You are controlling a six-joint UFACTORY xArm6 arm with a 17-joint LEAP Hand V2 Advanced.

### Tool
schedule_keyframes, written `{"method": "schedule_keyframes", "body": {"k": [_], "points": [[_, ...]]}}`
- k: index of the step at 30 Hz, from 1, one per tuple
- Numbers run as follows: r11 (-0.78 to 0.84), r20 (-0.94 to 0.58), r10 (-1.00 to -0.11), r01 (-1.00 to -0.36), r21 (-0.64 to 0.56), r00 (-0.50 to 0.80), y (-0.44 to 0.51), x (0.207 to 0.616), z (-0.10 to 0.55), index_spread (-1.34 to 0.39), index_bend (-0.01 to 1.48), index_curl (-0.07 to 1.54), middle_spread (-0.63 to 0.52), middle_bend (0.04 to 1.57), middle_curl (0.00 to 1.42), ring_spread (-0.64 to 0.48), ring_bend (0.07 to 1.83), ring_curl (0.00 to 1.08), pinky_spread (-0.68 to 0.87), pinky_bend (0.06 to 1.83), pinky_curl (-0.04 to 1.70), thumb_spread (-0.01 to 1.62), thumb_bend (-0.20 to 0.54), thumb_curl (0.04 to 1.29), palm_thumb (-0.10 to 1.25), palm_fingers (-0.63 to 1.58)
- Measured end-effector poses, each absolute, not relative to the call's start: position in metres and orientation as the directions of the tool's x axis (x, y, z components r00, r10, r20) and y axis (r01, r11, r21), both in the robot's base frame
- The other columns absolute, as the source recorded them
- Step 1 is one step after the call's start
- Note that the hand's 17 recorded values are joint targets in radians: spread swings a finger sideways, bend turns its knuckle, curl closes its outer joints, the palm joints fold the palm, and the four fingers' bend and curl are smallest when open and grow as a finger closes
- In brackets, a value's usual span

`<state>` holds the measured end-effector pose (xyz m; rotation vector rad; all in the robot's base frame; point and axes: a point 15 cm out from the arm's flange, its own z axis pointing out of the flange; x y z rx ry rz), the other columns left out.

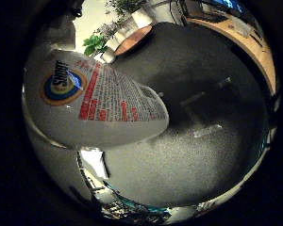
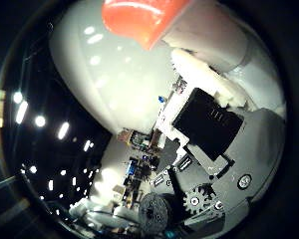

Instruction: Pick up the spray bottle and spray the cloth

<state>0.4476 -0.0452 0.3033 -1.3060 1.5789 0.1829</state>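
A white spray bottle [image 1: 99,101] with a printed label fills much of the little finger side view, so it lies close against my palm. It hangs above a grey carpeted surface [image 1: 179,160] and casts a dark shadow there. In the thumb side view the bottle's white shoulder [image 2: 114,74] and its red trigger part [image 2: 139,20] show. My right hand [image 2: 209,124] has its white and black fingers curled against the bottle just below the red part. No cloth shows in either view.
Pale strips [image 1: 207,130] lie on the grey surface. Green plants [image 1: 96,44], a round wooden table [image 1: 132,40] and a long wooden desk edge [image 1: 257,49] stand beyond it. Ceiling lights [image 2: 40,121] show past the bottle.
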Motion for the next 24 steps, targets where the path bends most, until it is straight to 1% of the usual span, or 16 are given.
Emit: {"method": "schedule_keyframes", "body": {"k": [4, 9, 12, 16, 20, 24], "points": [[0.331, -0.724, -0.670, -0.808, -0.488, 0.164, -0.046, 0.438, 0.323, -0.26, 1.11, 0.62, -0.17, 1.28, 0.67, -0.21, 1.40, 0.56, -0.34, 1.30, 0.50, 1.12, -0.008, 0.81, 1.07, 1.26], [0.214, -0.660, -0.726, -0.849, -0.483, 0.192, -0.052, 0.411, 0.349, -0.25, 1.13, 0.62, -0.17, 1.30, 0.67, -0.21, 1.41, 0.56, -0.33, 1.29, 0.52, 1.08, -0.009, 0.85, 1.04, 1.26], [0.142, -0.643, -0.728, -0.866, -0.479, 0.236, -0.043, 0.394, 0.373, -0.25, 1.13, 0.62, -0.17, 1.30, 0.66, -0.21, 1.41, 0.56, -0.33, 1.29, 0.53, 1.06, -0.009, 0.87, 1.04, 1.26], [0.050, -0.605, -0.740, -0.872, -0.486, 0.295, -0.027, 0.372, 0.411, -0.25, 1.14, 0.62, -0.17, 1.30, 0.66, -0.21, 1.41, 0.56, -0.33, 1.28, 0.54, 1.04, -0.010, 0.90, 1.02, 1.26], [-0.038, -0.584, -0.742, -0.890, -0.454, 0.329, 0.000, 0.348, 0.441, -0.25, 1.14, 0.62, -0.17, 1.31, 0.66, -0.21, 1.41, 0.56, -0.33, 1.28, 0.55, 1.02, -0.010, 0.92, 1.02, 1.26], [-0.103, -0.576, -0.729, -0.890, -0.443, 0.371, 0.032, 0.335, 0.468, -0.25, 1.15, 0.61, -0.17, 1.31, 0.66, -0.21, 1.41, 0.55, -0.33, 1.28, 0.55, 1.01, -0.009, 0.93, 1.02, 1.26]]}}
